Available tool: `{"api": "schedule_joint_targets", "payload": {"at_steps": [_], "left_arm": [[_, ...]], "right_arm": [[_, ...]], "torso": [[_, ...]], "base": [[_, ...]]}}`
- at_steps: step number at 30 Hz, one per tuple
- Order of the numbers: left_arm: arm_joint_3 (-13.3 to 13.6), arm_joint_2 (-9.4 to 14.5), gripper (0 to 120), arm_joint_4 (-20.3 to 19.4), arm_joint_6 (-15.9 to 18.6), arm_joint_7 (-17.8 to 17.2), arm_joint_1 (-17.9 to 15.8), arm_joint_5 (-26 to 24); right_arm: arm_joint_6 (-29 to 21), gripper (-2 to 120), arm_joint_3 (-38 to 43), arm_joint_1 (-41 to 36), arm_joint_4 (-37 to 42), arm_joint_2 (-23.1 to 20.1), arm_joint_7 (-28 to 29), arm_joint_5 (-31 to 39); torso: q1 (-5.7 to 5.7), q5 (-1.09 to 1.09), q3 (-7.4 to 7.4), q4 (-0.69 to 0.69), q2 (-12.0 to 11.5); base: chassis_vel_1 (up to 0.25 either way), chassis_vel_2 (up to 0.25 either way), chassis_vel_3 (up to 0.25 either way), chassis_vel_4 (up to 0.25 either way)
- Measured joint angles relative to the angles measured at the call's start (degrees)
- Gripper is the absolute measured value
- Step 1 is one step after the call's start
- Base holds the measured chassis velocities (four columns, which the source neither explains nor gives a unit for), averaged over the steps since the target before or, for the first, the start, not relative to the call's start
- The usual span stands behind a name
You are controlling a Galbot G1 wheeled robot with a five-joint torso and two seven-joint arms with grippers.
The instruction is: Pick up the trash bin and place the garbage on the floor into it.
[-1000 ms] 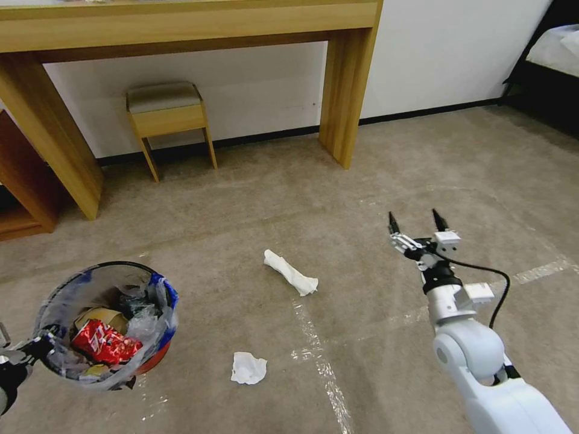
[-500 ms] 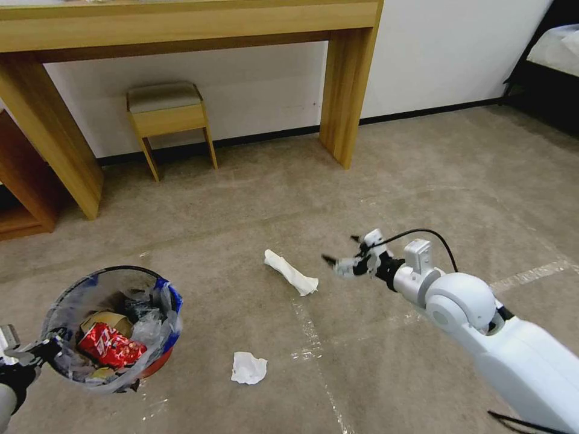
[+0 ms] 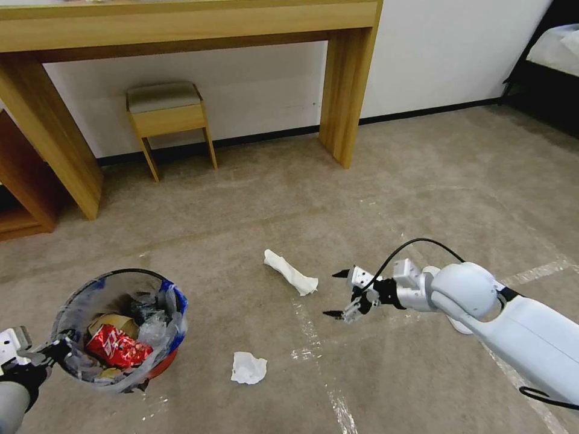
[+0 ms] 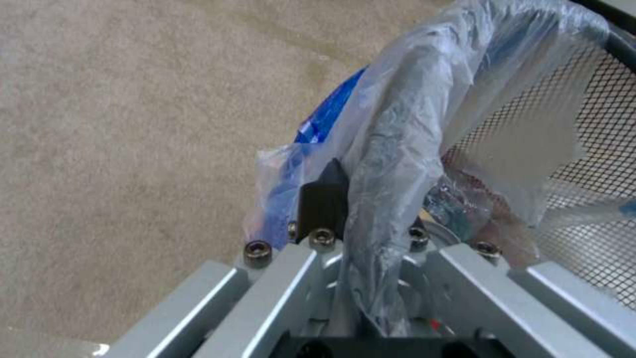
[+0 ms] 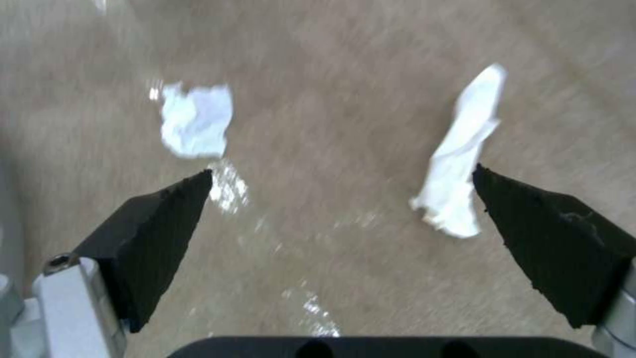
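Note:
The trash bin (image 3: 129,271), a red bucket lined with a clear bag, hangs at the lower left and holds a red wrapper and other litter. My left gripper (image 3: 51,352) is shut on its rim; the left wrist view shows a black finger (image 4: 323,199) pressed against the bag-covered rim (image 4: 397,149). Two pieces of garbage lie on the floor (image 3: 422,199): a rolled white tissue (image 3: 289,272) and a crumpled tissue (image 3: 248,368). My right gripper (image 3: 333,294) is open just right of the rolled tissue, pointing left. In its wrist view the gripper (image 5: 341,171) frames the rolled tissue (image 5: 460,164) and crumpled tissue (image 5: 196,119).
A wooden desk leg (image 3: 347,90) and a small stool (image 3: 166,114) stand by the far wall. A low shelf (image 3: 18,181) sits at the left and a bed (image 3: 555,48) at the top right. Shiny tape lines (image 3: 313,337) cross the carpet.
My right arm swung from pointing away to pointing left and dropped lower, bringing its open gripper close to the rolled tissue. The bin drifted slightly right and down.

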Motion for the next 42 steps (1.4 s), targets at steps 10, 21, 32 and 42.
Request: {"api": "schedule_joint_targets", "payload": {"at_steps": [10,21,32,42], "left_arm": [[-0.37,-0.48,1,1.42,-0.13,0.24,-0.41,0.47],[-0.80,-1.19,1,3.78,-0.38,0.99,-1.47,1.05],[0.11,-0.90,1,4.31,-0.41,0.81,-2.30,1.55],[0.21,-1.06,1,4.19,-0.41,0.73,-2.18,1.71]], "right_arm": [[-4.62,100,-18.96,12.83,-6.89,8.92,2.30,-3.16],[-8.50,100,-25.06,14.22,-11.87,13.27,6.14,-5.97],[-8.46,100,-24.39,12.04,-11.58,12.67,7.24,-6.61],[-6.35,100,-25.11,14.93,-13.50,15.42,9.71,-2.99]], "torso": [[0.00,0.00,0.00,0.02,0.00],[0.00,0.00,0.00,0.00,0.00],[0.00,0.00,0.00,0.00,0.00],[0.00,0.00,0.00,0.02,0.00]], "base": [[0.000,0.000,0.000,0.000],[0.000,0.000,0.000,0.000],[0.000,0.000,0.000,0.000],[0.000,0.000,0.000,0.000]]}}
